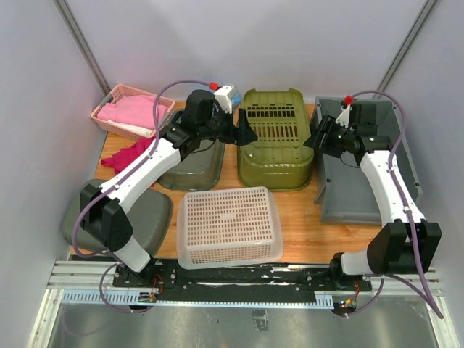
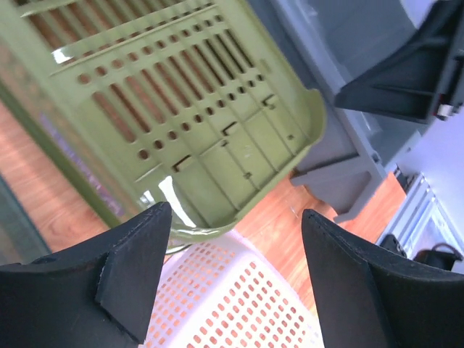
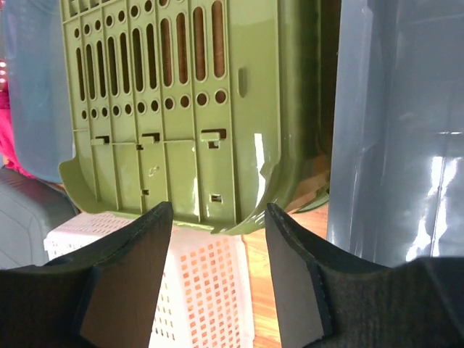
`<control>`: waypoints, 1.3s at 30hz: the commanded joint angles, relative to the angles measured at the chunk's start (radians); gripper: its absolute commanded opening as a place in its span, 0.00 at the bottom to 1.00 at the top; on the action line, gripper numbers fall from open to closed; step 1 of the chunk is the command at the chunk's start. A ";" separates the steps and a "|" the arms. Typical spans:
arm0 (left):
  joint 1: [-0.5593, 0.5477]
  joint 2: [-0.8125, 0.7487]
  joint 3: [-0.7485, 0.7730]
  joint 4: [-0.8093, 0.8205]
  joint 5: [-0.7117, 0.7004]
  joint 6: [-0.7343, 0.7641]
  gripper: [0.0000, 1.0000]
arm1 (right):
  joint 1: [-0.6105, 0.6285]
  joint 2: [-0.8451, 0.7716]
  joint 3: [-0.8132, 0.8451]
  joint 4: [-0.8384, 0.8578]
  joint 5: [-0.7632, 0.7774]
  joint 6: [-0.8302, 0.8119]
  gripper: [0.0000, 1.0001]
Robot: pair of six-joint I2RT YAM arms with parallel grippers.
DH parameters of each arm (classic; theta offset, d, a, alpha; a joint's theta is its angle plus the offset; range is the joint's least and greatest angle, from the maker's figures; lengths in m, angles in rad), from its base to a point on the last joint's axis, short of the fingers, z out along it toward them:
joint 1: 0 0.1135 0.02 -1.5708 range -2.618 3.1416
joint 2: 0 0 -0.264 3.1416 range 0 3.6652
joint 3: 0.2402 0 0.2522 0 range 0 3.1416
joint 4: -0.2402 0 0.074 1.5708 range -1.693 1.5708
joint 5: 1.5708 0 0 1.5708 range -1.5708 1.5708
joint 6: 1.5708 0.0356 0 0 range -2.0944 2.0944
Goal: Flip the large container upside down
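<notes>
The large container (image 1: 349, 194) is a light grey crate at the right of the table, standing upright with its open side up. It shows in the left wrist view (image 2: 322, 43) and as a grey wall in the right wrist view (image 3: 395, 130). My right gripper (image 1: 313, 138) is open and empty, hovering at the crate's left wall, between it and the olive bin (image 1: 275, 138). In its own view the right gripper (image 3: 217, 210) frames the olive bin's edge. My left gripper (image 1: 246, 133) is open and empty by the olive bin's left side, as its wrist view (image 2: 235, 217) also shows.
The olive-green bin (image 3: 167, 109) lies upside down at the centre back. A white mesh basket (image 1: 228, 226) lies upside down in front of it. A dark translucent bin (image 1: 194, 168) and a grey tub (image 1: 148, 217) sit at the left. A pink basket (image 1: 123, 109) with cloth stands at the back left.
</notes>
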 commanded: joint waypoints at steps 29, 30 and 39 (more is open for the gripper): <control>0.042 -0.047 -0.269 0.154 -0.169 -0.117 0.81 | 0.260 0.425 0.405 -0.057 0.136 -0.111 0.62; 0.042 -0.058 -0.261 0.142 -0.176 -0.111 0.81 | 0.254 0.411 0.413 -0.069 0.154 -0.117 0.62; 0.042 -0.164 -0.233 0.109 -0.171 -0.108 0.82 | 0.166 0.149 0.276 -0.049 0.554 -0.176 0.68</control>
